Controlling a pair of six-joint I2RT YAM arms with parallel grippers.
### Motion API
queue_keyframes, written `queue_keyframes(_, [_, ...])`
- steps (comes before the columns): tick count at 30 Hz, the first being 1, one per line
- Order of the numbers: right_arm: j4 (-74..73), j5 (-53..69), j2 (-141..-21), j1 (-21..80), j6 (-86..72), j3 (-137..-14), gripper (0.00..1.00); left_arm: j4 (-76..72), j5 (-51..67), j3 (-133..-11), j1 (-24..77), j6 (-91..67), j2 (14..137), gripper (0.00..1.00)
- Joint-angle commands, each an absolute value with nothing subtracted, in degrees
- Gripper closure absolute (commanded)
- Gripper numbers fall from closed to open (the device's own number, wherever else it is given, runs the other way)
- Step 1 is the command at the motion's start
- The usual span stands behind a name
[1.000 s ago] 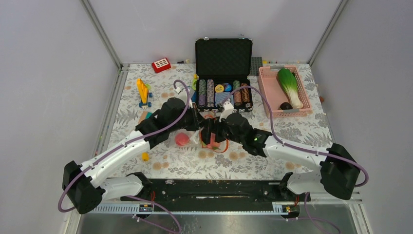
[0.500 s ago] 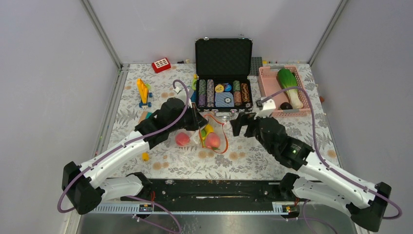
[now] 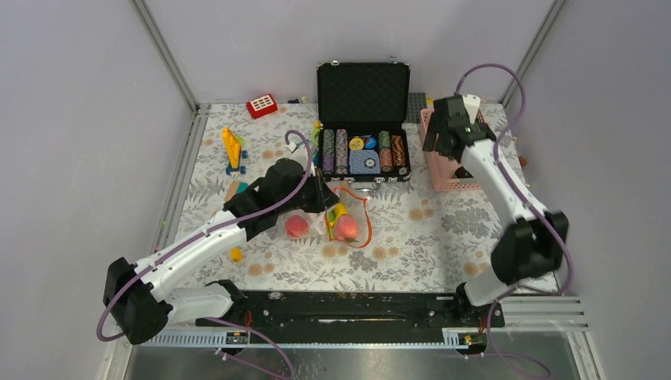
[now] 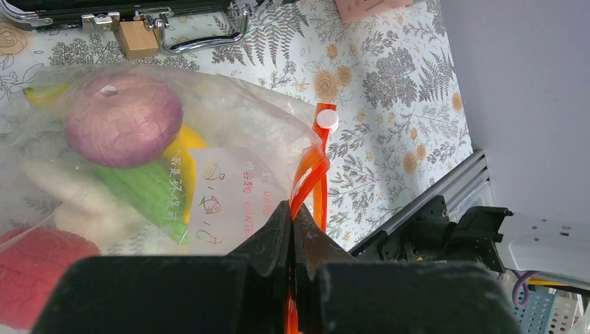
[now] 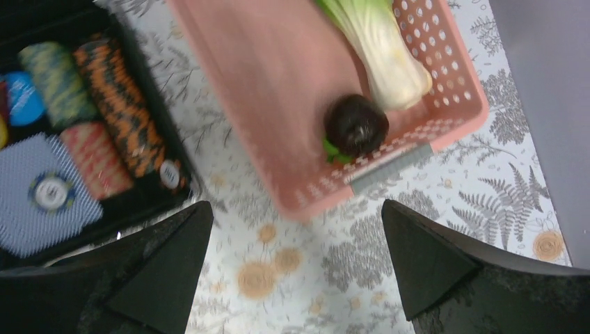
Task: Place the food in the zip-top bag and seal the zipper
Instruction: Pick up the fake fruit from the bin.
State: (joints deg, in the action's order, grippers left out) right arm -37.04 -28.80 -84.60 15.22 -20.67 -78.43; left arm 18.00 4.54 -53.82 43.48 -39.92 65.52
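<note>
The right claw (image 5: pixel 292 209) was down at the bag's mouth a second ago, nose to nose with the other arm. Now it has swung right across to the far right corner and hangs over the pink basket (image 5: pixel 445 132), fingers spread wide with nothing between them. The left claw (image 4: pixel 292 216) hasn't budged: it stays clenched on the orange-red zipper (image 4: pixel 313 174), holding up one lip of the zip-top bag (image 4: pixel 229 139). The bag lies on the bench (image 3: pixel 443 229) just in front of the poker-chip case (image 3: pixel 362 154). A purple ball (image 4: pixel 124 120) shows through the plastic, with yellow, green and red pieces beside it. To my eye a load has just gone in and the right arm is off for more. The cabbage (image 5: pixel 379 49) and a dark round piece (image 5: pixel 356 125) wait in the basket, so the packing isn't finished and the mouth gapes unsealed.
</note>
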Motion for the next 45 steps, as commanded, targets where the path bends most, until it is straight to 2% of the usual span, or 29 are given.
queue_keyframes(1, [-45.73, -28.05, -100.1, 10.41, -19.87, -92.12, 0.0, 14.33, 5.61, -54.3, 43.55, -39.05, 66.28, 1.0])
queue_keyframes(4, [-49.77, -28.39, -108.61, 7.84, -22.06, -100.92, 0.0, 14.57, 5.69, -54.25, 43.59, -38.98, 66.47, 1.0])
queue_keyframes(7, [-50.89, -28.17, -112.94, 5.86, -24.04, -104.17, 0.0, 14.35, 5.48, -54.04, 43.58, -38.95, 66.44, 1.0])
queue_keyframes(25, [-47.24, -23.32, -123.46, 0.41, -30.62, -103.35, 0.0, 14.17, 6.39, -54.57, 43.51, -38.9, 67.57, 1.0])
queue_keyframes(45, [-56.72, -22.56, -128.59, -1.93, -32.31, -107.49, 0.0, 14.11, 6.73, -55.15, 43.59, -38.68, 68.82, 1.0])
